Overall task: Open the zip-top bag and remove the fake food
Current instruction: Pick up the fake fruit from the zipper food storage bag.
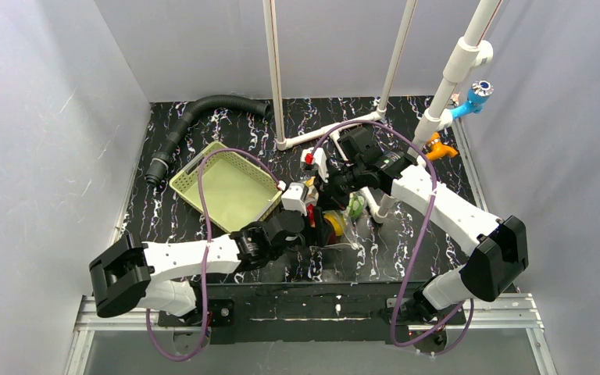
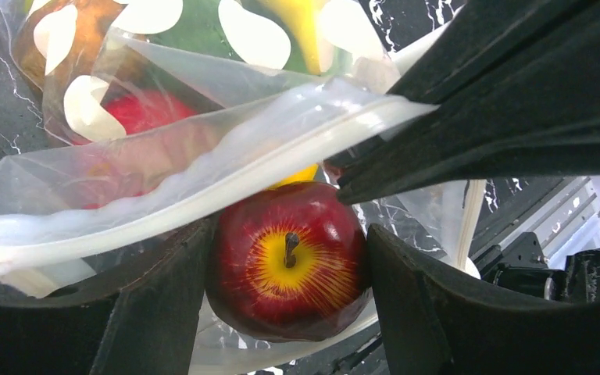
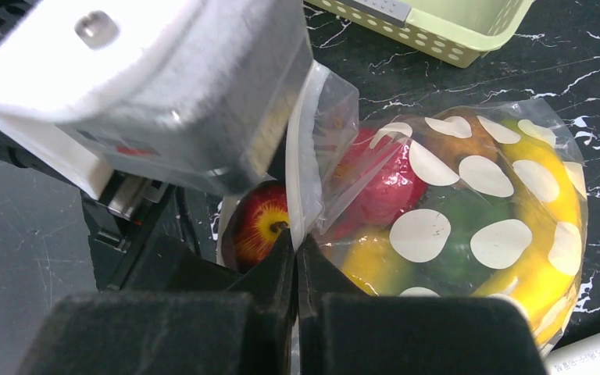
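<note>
Zip-top bag (image 3: 445,234), judged limp and slippery, is pinched at its zip lip by the right gripper (image 3: 297,269); the left gripper (image 2: 289,254) clamps the glossy, rigid apple (image 2: 281,293).

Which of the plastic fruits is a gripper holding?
The dark red apple with the yellow-rayed stem end, between the fingers of the left gripper; the others lie deeper inside the dotted bag.

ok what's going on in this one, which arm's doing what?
The right gripper is pinched shut on the rim of the zip-top bag, holding its mouth up. The left gripper is closed around a red apple right at that mouth, apparently drawing it out. The rest of the fake food, red, yellow and green pieces, sits inside the bag on the table.
</note>
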